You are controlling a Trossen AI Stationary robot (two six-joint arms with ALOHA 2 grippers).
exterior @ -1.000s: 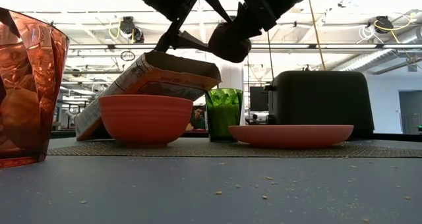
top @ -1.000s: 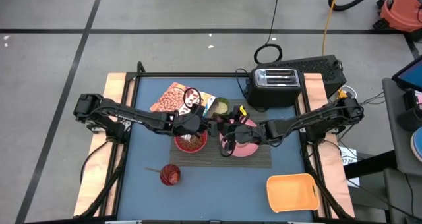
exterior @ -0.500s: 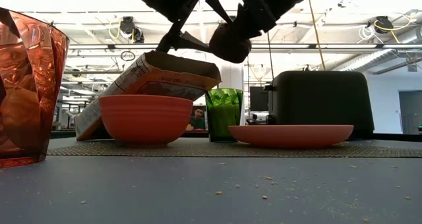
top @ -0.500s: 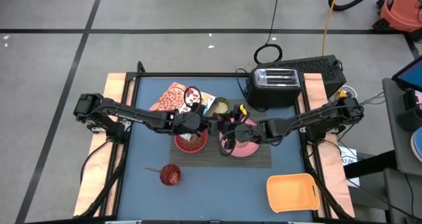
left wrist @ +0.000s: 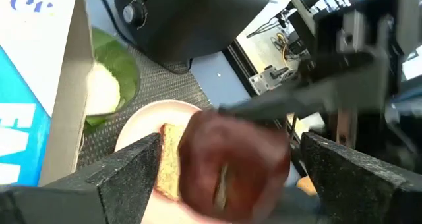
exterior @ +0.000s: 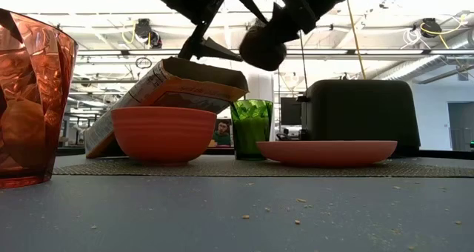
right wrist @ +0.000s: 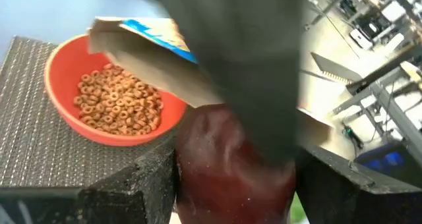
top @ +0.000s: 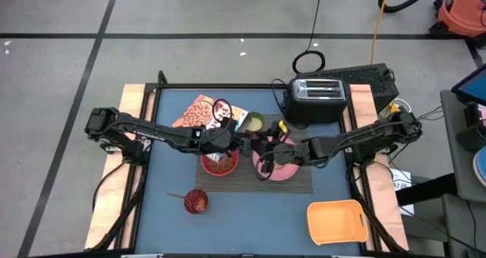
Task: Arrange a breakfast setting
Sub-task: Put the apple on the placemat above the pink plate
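Here – one apple [right wrist: 227, 161], one bowl [right wrist: 109, 99], one plate [exterior: 327, 152].

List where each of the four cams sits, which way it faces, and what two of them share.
High: overhead, straight down on the table; both arms.
Low: table height, level across the bowl and plate; arms enter from above.
Left wrist: past its own fingers at the apple, with toast behind.
Right wrist: over its own fingers, apple between; cereal in the bowl beyond.
Shared: both wrist views show the apple, which the right gripper holds.
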